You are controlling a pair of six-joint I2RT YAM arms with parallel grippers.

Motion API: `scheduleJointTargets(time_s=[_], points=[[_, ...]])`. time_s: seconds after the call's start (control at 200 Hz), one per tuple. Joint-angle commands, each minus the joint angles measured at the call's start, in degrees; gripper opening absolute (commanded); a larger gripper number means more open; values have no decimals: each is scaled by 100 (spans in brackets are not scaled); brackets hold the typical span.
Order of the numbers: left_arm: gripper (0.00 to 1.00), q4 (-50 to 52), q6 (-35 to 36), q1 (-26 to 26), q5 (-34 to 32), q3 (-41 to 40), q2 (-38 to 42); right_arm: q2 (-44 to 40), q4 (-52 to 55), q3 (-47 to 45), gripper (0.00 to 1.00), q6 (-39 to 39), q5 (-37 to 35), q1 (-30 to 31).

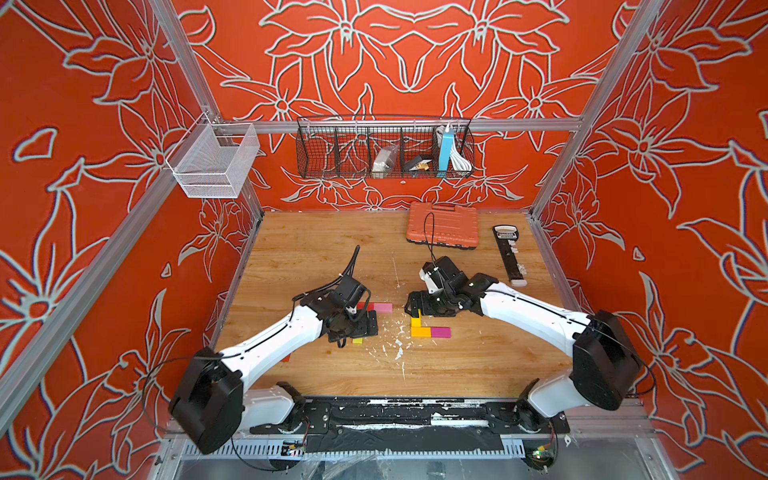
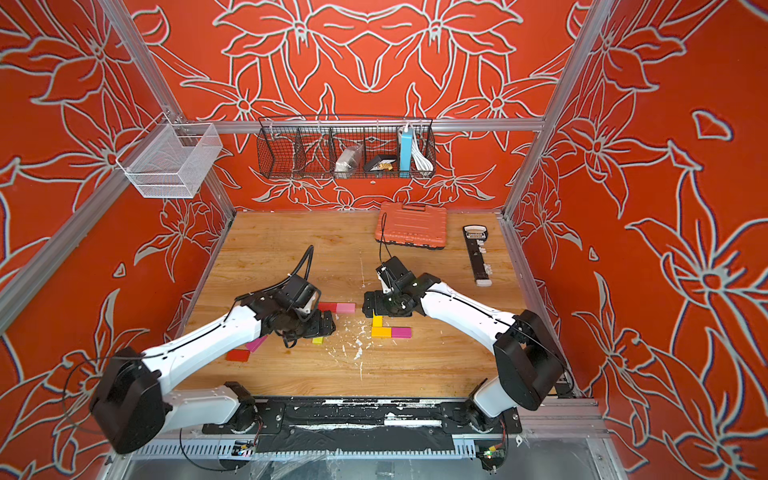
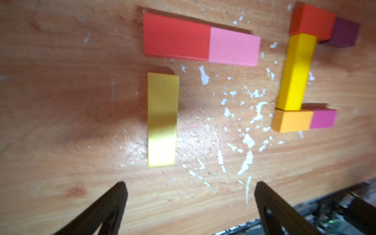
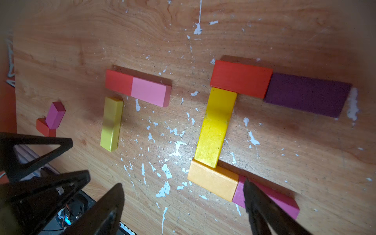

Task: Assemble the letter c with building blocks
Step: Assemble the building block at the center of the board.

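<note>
Wide apart and empty, my left fingers (image 3: 109, 205) hang above the table (image 3: 61, 91) just short of the near end of the pale yellow bar (image 3: 161, 120). My right fingers (image 4: 110, 203) are spread and hold nothing too, hovering over the finished C that lies well to the side of that bar, away from my left arm. That C is an orange-red block (image 4: 241, 78) and a purple block (image 4: 307, 94) on top, a deeper yellow bar (image 4: 215, 126) as spine, and an orange block (image 4: 212, 180) and a magenta block (image 3: 323, 119) below, all touching. I judge a second C is half made: a red block (image 3: 176, 36) and pink block (image 3: 234, 47) butt end to end across the far end of the pale yellow bar, with a thin gap between bar and red block. To do this well I should nudge the bar flush and square to the red block. Then I should fetch the spare magenta block (image 4: 55, 115) and spare red block (image 4: 43, 127), which lie touching each other on the bar's side away from the finished C, and lay them across its near end, pointing the way the pink one does
</note>
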State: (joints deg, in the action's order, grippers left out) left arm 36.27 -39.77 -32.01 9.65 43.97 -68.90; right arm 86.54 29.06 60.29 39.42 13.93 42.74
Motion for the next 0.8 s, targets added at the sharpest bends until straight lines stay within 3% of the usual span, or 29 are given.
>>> scheduleJointTargets(time_s=[0.0, 0.13, 0.245, 0.52, 0.796], points=[[98, -450, -1182, -55, 630, -560, 415, 107, -62, 98, 94, 61, 65, -22], [98, -1423, -2529, -153, 684, -1370, 970, 125, -145, 41, 93, 145, 92, -21], [98, -1707, -3149, -243, 399, -1646, 1170, 143, -198, 35, 93, 194, 127, -20], [98, -2397, -3942, -245, 248, -2027, 1347, 135, -208, 0, 93, 232, 118, -21], [98, -2555, -4100, -246, -13, -2006, 1265, 122, -216, -26, 93, 238, 118, -22]])
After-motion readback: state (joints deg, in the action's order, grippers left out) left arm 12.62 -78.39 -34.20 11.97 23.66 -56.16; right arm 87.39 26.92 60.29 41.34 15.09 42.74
